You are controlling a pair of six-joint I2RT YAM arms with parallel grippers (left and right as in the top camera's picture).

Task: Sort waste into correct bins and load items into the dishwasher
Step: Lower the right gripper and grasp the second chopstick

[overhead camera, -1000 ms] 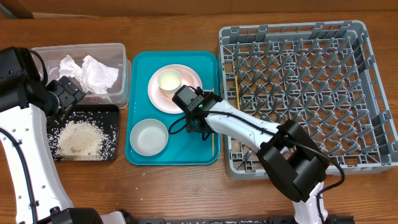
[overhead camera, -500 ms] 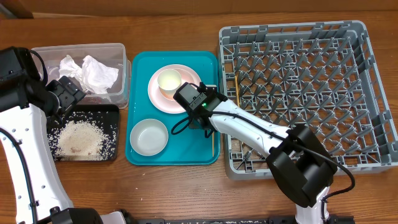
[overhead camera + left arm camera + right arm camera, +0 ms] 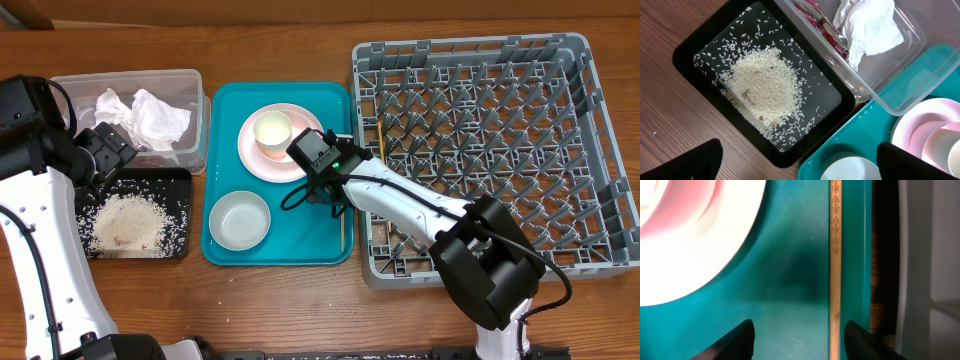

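The right gripper hung over the teal tray with fingers spread, while the wooden chopstick lay flat along that tray's edge beside the dish rack, between the fingertips, nearer the rack-side one.

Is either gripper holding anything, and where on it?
Nothing held: right gripper open over the chopstick on the teal tray; left gripper open and empty.
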